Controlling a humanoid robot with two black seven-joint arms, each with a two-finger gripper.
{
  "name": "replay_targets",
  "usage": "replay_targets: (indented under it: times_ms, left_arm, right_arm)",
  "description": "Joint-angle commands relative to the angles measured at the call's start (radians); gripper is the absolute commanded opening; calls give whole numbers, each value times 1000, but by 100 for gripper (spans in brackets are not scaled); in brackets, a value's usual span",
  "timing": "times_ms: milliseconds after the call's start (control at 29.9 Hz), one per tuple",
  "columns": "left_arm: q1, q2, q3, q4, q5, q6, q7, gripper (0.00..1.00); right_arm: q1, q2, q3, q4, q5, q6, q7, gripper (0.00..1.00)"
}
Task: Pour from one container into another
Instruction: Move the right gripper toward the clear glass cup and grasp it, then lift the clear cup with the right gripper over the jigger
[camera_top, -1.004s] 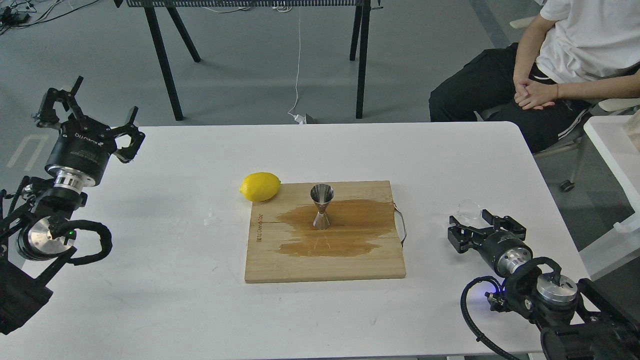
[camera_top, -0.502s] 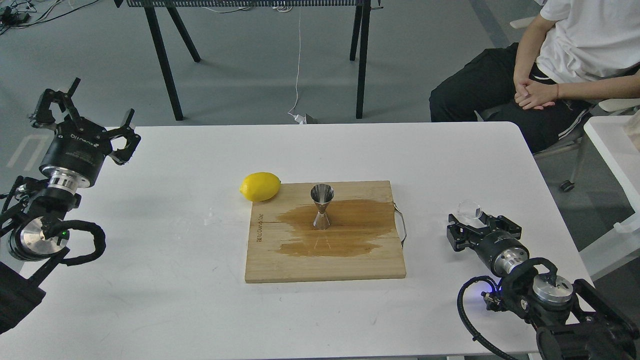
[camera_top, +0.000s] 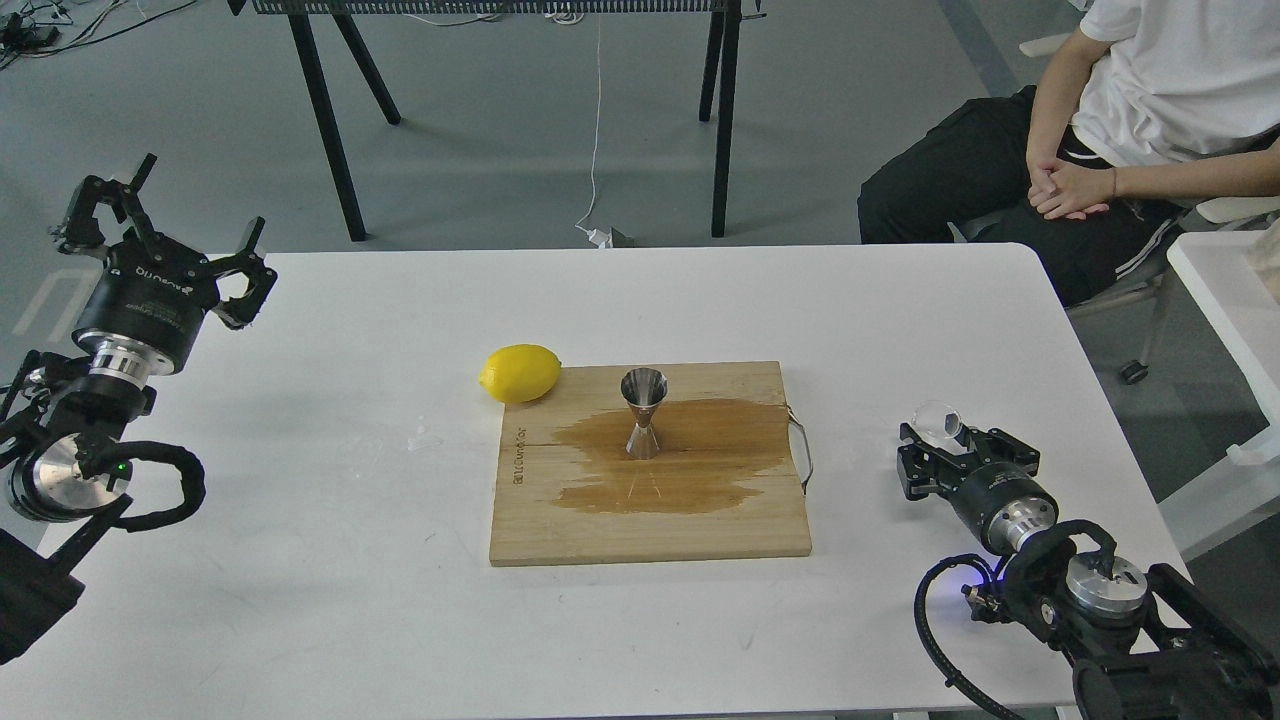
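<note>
The small clear cup (camera_top: 939, 420) stands on the white table right of the board, its rim just at the tips of my right gripper (camera_top: 950, 442). That gripper lies low over the table with its fingers spread, and the cup sits at the mouth of the gap; I cannot tell if they touch. The steel jigger (camera_top: 643, 412) stands upright on the wooden board (camera_top: 560, 520), in the middle of a brown wet stain. My left gripper (camera_top: 165, 225) is raised over the table's far left edge, open and holding nothing.
A yellow lemon (camera_top: 520, 372) lies against the board's back left corner. A metal handle (camera_top: 803, 452) sticks out of the board's right side. A seated person (camera_top: 1100, 130) is beyond the table's back right corner.
My right gripper has closed partway, and the cup still sits at its fingertips. My left arm has drifted slightly left and back. Jigger, lemon and board have not moved.
</note>
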Motion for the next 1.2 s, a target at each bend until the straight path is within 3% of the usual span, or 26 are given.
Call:
replay_targets:
  times_ms: [0,100,301,569,837,1171]
  left_arm:
    - [0,2,0,0,0,0,0,100]
    - [0,0,0,0,2,0,0,100]
    - [0,2,0,0,2,0,-2,100]
    - [0,9,0,-2,0,0,-5,100]
    - [0,14,-1,-2,0,0,-14,100]
    - [0,15,-1,-2,2,5,-15,100]
  right_arm:
    - [-2,0,0,0,-1,3,-2,49]
    - [-7,0,0,7,-1,3,-4,39]
    - [-10,0,0,39,-3,3,-5,39]
    - [-59,-51,1,269,-15,-9,-2,37]
    - [-59,-65,-2,513,-257,-53,-2,33]
    - [9,6,-128,524,-552,-104,4,34]
